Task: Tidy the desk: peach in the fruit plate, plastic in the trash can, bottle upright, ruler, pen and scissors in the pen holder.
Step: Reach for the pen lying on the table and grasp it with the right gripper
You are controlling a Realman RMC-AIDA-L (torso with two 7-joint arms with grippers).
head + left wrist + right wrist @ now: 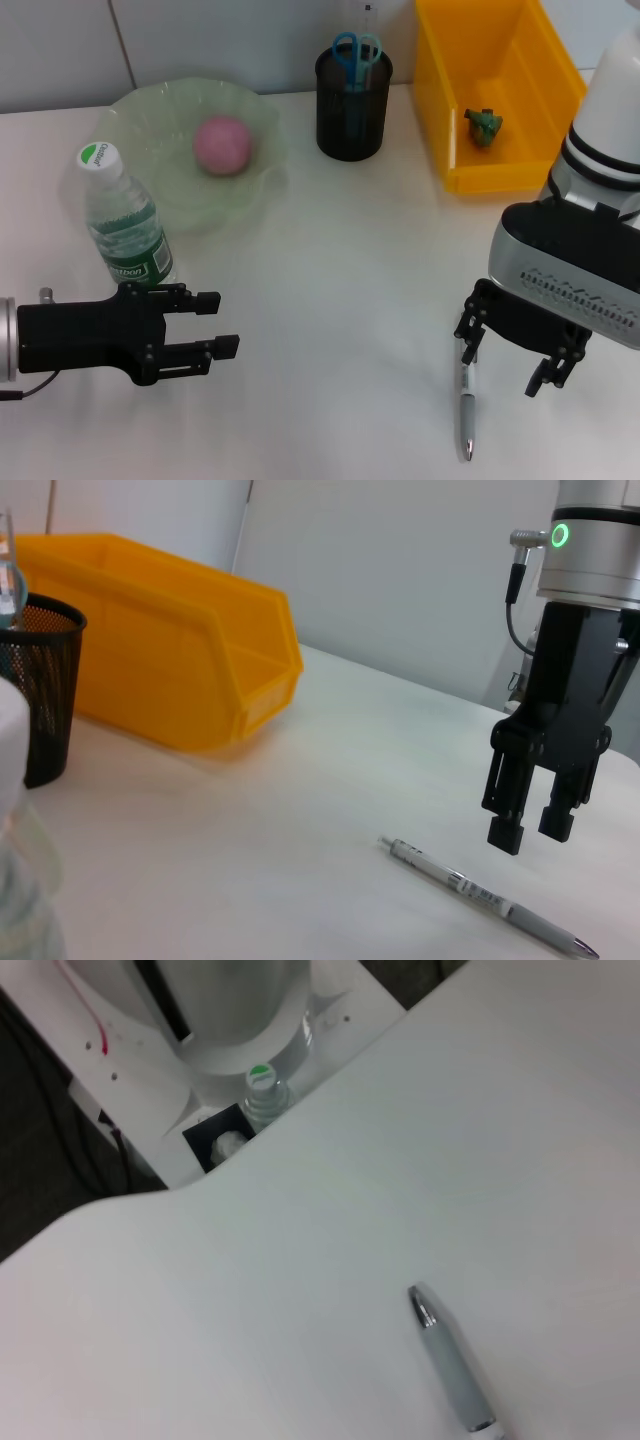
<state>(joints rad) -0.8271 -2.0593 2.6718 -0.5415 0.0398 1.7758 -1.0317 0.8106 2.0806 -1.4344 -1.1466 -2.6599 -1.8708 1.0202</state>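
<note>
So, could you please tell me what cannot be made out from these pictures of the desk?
- Ruler: head view, only a clear tip above the pen holder; the rest is cut off by the top edge or hidden behind the mesh.
- Scissors: blades hidden inside the holder.
- Pen: right wrist view, its lower end is cut off by the frame edge.
- Green item in the trash can: too small to identify.

The peach (222, 144) sits in the fruit plate (150, 130) at the back left of the desk (340, 280). The bottle (125, 220) stands just in front of the plate. The pen holder (353, 105) is right of the plate, with scissors (356, 50) inside. The trash can (495, 90) is further right. The pen (466, 415) lies near the front right
</note>
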